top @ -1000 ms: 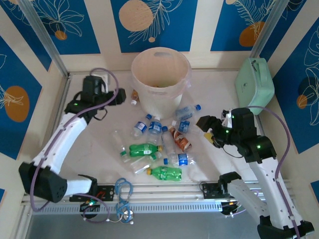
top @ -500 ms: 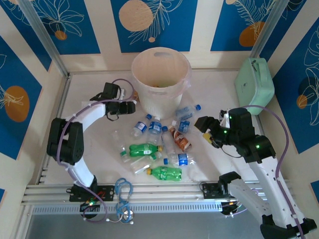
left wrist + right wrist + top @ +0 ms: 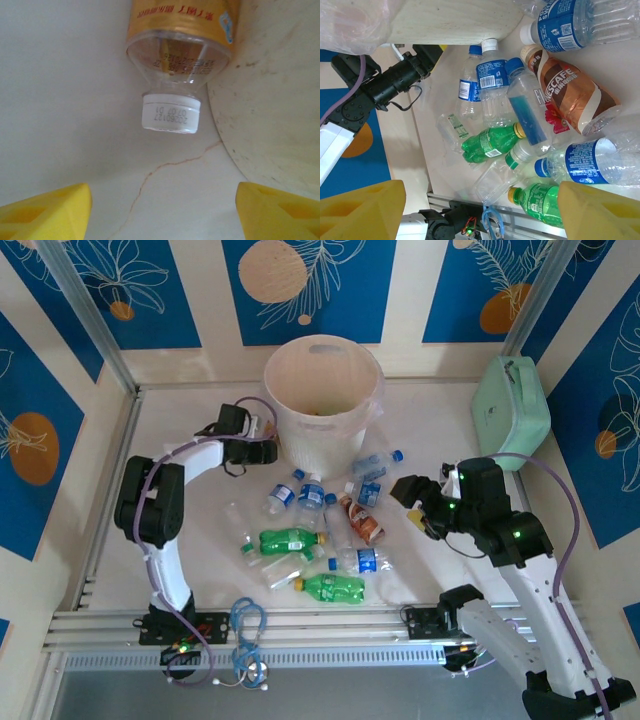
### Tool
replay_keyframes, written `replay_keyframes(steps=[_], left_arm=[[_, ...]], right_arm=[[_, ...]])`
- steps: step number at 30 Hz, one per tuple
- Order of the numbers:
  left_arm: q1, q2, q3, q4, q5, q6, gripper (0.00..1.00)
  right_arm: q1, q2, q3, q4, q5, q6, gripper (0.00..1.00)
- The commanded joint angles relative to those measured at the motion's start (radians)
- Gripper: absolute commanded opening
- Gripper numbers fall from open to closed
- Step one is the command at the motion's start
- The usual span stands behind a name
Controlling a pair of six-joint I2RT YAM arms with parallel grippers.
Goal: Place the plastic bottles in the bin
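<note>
Pale marbled tabletop [image 3: 65, 90] w/ thin brown vein [image 3: 165, 167], blue leaf-print walls [image 3: 330, 300]; plastic bottles [image 3: 290, 539] lie strewn in front of bin [image 3: 323, 390], right wrist cam reads NESCAFE on brown bottle [image 3: 572, 92], left wrist cam reads "20260127" on white cap [image 3: 171, 115] of orange-label bottle [image 3: 180, 20] beside bin; left gripper [image 3: 161, 210] & right gripper [image 3: 481, 210] both agape, empty.

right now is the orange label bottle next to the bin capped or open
Capped: a white cap sits on the neck of the orange-label bottle, which is beside the bin.
</note>
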Motion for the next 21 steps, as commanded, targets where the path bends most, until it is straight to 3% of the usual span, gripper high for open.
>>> replay_keyframes(steps=[1, 14, 21], left_arm=[[0.011, 0.032, 0.044, 0.049, 0.019, 0.016, 0.75], [0.011, 0.136, 0.109, 0.12, 0.045, -0.027, 0.7], [0.011, 0.128, 0.077, 0.141, 0.056, -0.032, 0.57]], right_arm=[[0.008, 0.004, 0.039, -0.027, 0.005, 0.008, 0.79], [0.01, 0.013, 0.065, -0.064, 0.018, 0.008, 0.79], [0.009, 0.015, 0.063, -0.058, 0.025, 0.014, 0.8]])
